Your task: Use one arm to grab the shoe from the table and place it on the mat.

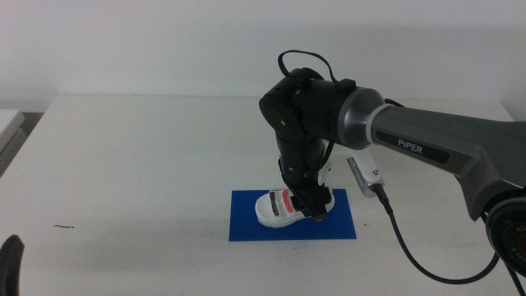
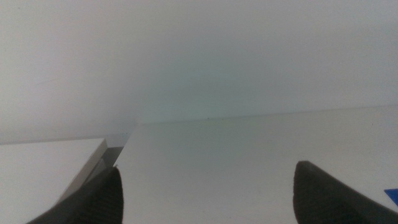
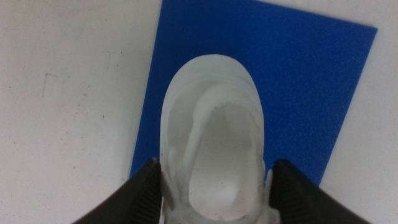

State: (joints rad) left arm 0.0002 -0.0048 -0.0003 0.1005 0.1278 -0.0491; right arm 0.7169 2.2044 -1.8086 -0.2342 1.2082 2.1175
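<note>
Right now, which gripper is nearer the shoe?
Right. The right gripper is at the shoe, over the mat, its fingers on either side of the shoe. The left gripper waits at the table's near-left edge, far from it.

White shoe [image 1: 278, 209], dark blue mat [image 1: 246, 222]

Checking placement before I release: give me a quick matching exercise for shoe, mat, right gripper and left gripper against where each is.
Things:
1. shoe
2. mat
3. right gripper
4. left gripper

Places:
A. flat on the table
B. waiting at the middle view's bottom left corner
C. over the mat, between two jaws
D. jaws on either side of the shoe

Pairs: 1-C, 2-A, 3-D, 4-B
</note>
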